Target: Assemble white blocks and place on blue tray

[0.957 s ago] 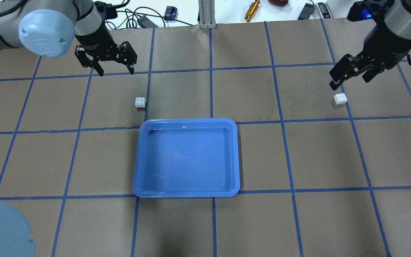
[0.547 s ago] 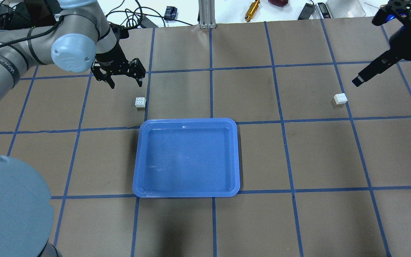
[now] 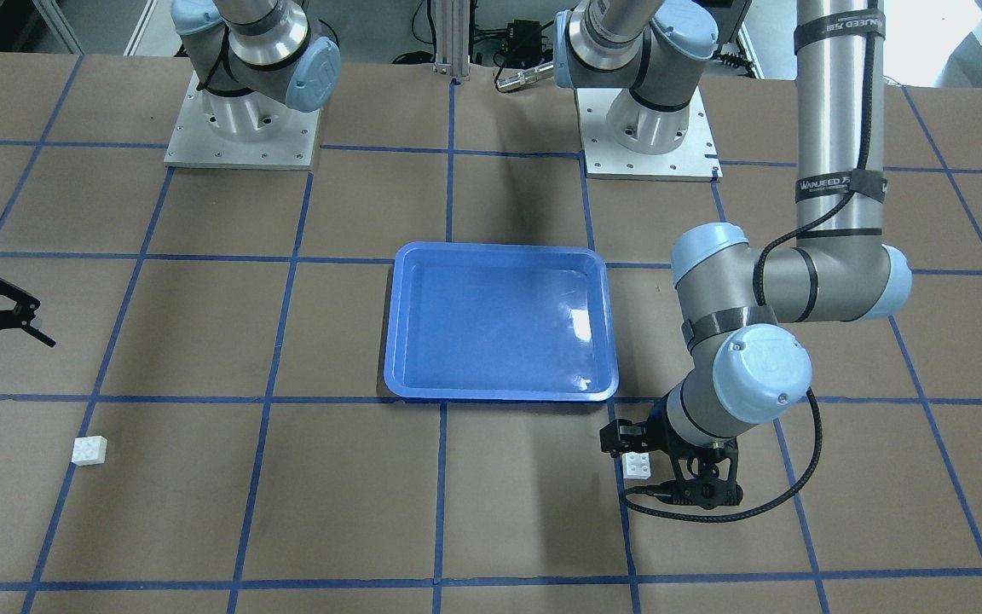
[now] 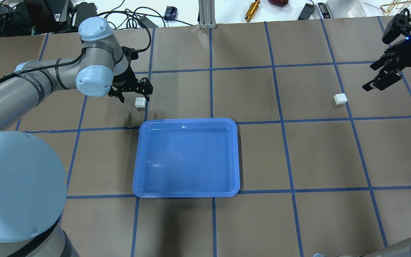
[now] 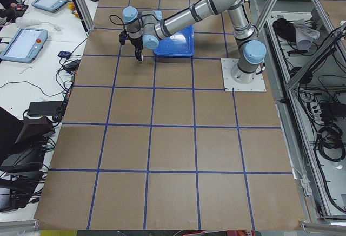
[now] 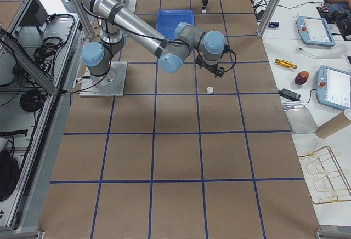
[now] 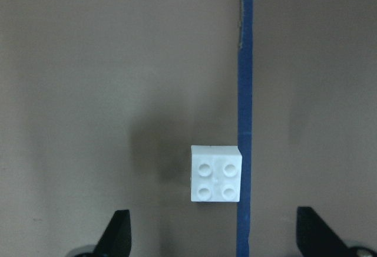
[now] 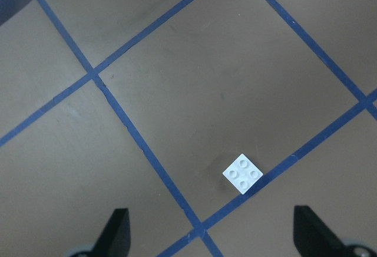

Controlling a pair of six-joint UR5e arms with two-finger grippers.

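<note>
White block (image 4: 140, 102) beside the blue tray (image 4: 187, 194) is lying under your wide-open left end effector (image 4: 134, 96); the second white block (image 4: 340, 99) is sitting near your wide-open right end effector (image 8: 211, 213).

This was a robotics lab. Two grey-and-pale-blue jointed robot arms (image 3: 836, 170) stood bolted to square metal base plates (image 3: 193, 153) on a wide counter (image 4: 298, 150) papered brown and gridded with blue tape lines (image 4: 211, 89). A silver aluminium extrusion post (image 4: 205, 14) rose at its far edge. Tablet-like teach pendants (image 6: 316, 29) lay on the white bench (image 6: 323, 57) beyond, and black cable bundles (image 5: 330, 138) hung behind the arms' bases.
</note>
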